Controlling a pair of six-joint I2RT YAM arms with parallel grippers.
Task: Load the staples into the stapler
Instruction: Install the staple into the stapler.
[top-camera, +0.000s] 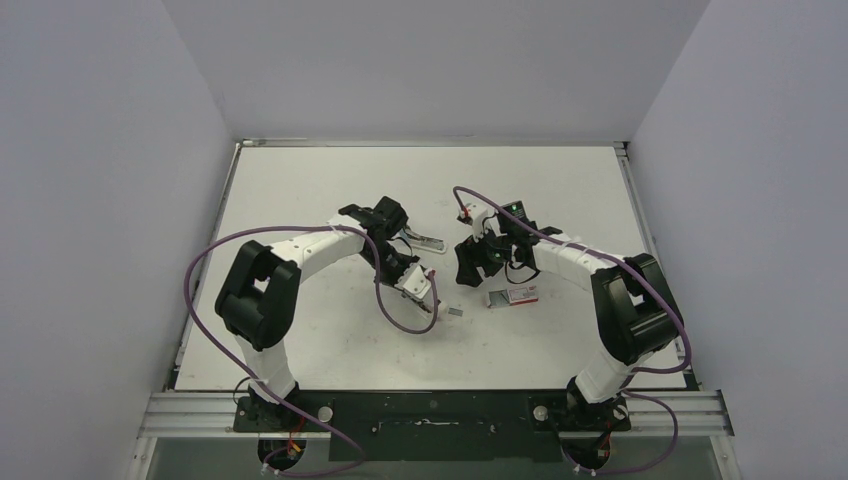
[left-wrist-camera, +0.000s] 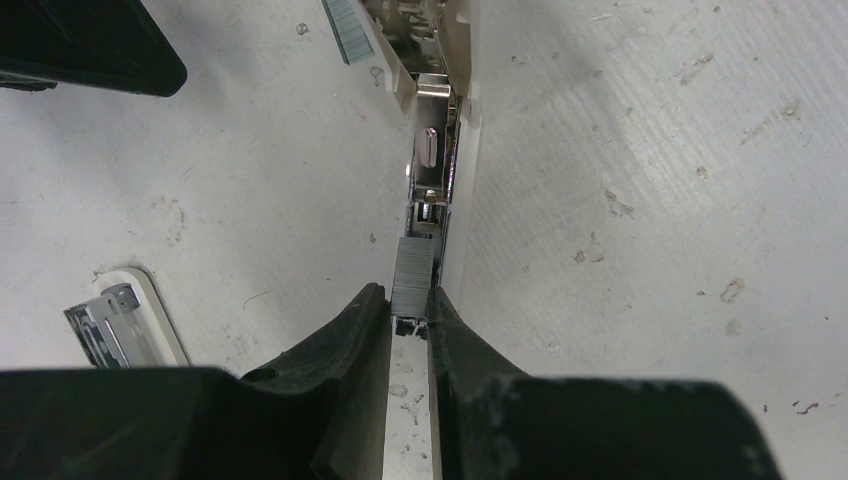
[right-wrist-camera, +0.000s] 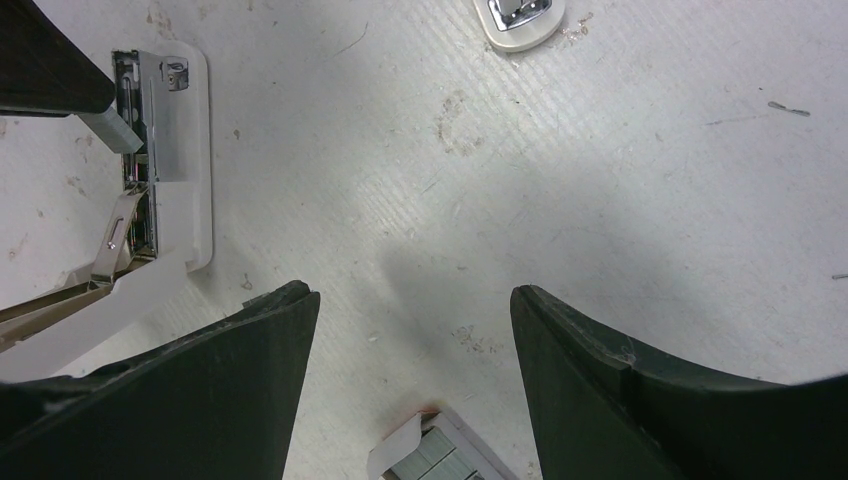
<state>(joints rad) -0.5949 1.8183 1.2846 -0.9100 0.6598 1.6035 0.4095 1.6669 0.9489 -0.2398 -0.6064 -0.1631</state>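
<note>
The white stapler (top-camera: 424, 241) lies opened out on the table, its metal magazine channel (left-wrist-camera: 432, 160) facing up. My left gripper (left-wrist-camera: 410, 312) is shut on a silvery strip of staples (left-wrist-camera: 412, 275), and the strip's far end sits in line with the channel. The stapler and the strip also show at the left of the right wrist view (right-wrist-camera: 165, 150). My right gripper (right-wrist-camera: 415, 305) is open and empty, hovering over bare table near the red-and-white staple box (right-wrist-camera: 445, 455), which is open with more strips inside. In the top view the box (top-camera: 512, 296) lies right of both grippers.
A loose staple strip (top-camera: 455, 312) lies on the table between the arms; it also shows in the left wrist view (left-wrist-camera: 345, 28). A second stapler's white, metal-tipped end (left-wrist-camera: 120, 322) lies to the left of my left fingers. Purple cables loop beside both arms.
</note>
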